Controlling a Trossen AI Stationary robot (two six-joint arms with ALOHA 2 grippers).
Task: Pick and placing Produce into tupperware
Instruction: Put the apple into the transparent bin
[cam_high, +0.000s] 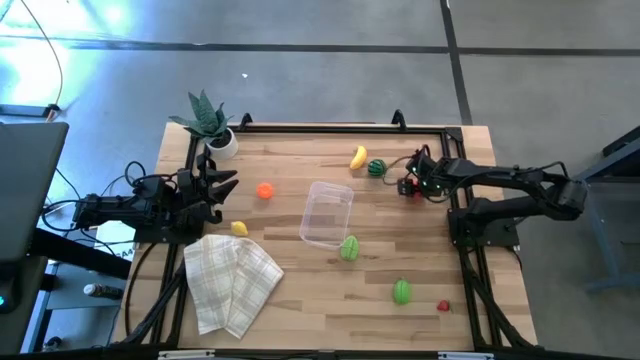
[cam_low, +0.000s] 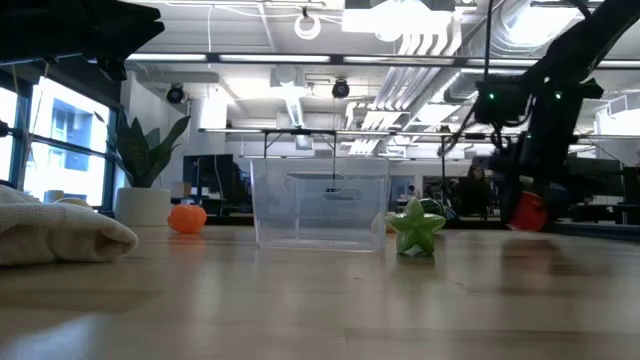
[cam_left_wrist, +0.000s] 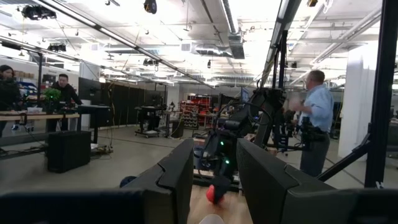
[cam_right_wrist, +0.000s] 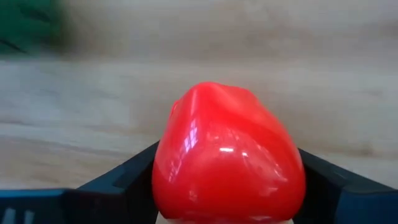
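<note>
Room: an open workshop with bright ceiling lights; people stand far off beyond my counter.
Counter: a pale wooden counter with a dark frame around its edge.
My right hand: my right hand sits near the far right part of the counter, closed around a red pepper. The pepper fills the space between my two dark fingers, and in the low view it hangs just above the wood.
My left hand: my left hand waits at the left side of the counter, near the plant, fingers partly apart with nothing between them.
Tub: the clear tub stands near the middle of the counter, between my two hands; I see nothing inside it.
Fruit by my right hand: a yellow banana and a dark striped green melon lie close together at the far edge, just beside my right hand.
Fruit by the tub: a light green piece lies right against the tub's near right corner.
Other fruit: an orange piece lies between my left hand and the tub; a yellow piece lies just beside the cloth; a green piece and a small red piece lie near the front right.
Cloth: a checked folded cloth lies at the front left.
Plant: a potted plant stands at the far left corner.
</note>
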